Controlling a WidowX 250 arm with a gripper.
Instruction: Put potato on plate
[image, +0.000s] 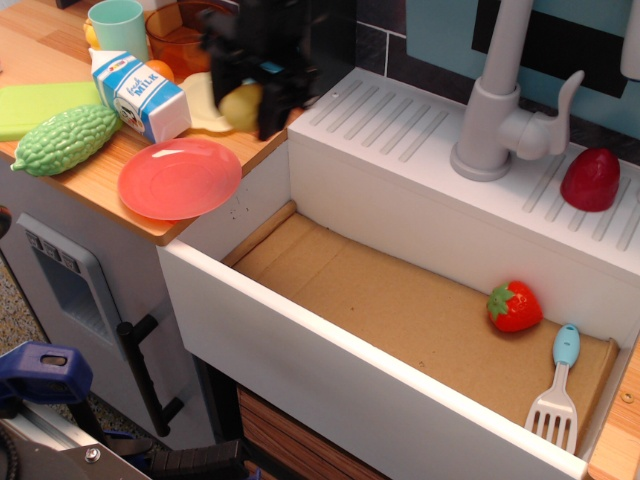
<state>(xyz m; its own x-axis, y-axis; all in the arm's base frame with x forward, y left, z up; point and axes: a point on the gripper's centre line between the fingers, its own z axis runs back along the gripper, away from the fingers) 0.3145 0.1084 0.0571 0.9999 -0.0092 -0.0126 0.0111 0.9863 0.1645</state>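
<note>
Far left on the wooden counter (150, 225), a green bumpy gourd toy (65, 138) is lying beside a milk carton (138, 93). Just in front of them the plate (180, 178) is sitting flat and bare, salmon-pink, near the counter's front edge. Behind it a pale yellow scalloped dish (205, 100) is partly hidden by the arm.

The gripper (245, 105) is hanging in the air above the counter's right end, just behind and right of the plate, blurred with motion. Its jaws are closed around the potato (240, 104), which is showing as a yellow-olive oval between the dark fingers, clear of every surface. Exact finger contact is too blurred to read.

Handling judgement: the potato is looking like a small hard hollow plastic toy, so light, stiff, not fragile, but smooth and rounded, so likely to slip or roll. The grip across the short middle looks right; pinching near an end would risk squirting it out. On a flat plate with a plain rim it could roll off if dropped from height, so a low release near the plate's centre seems called for.

Further right the white sink basin (350, 330) is holding a strawberry (514, 306) and a blue-handled spatula (558, 390); a grey tap (495, 95) and a dark red rounded toy (590, 178) are standing on the drainer behind.
</note>
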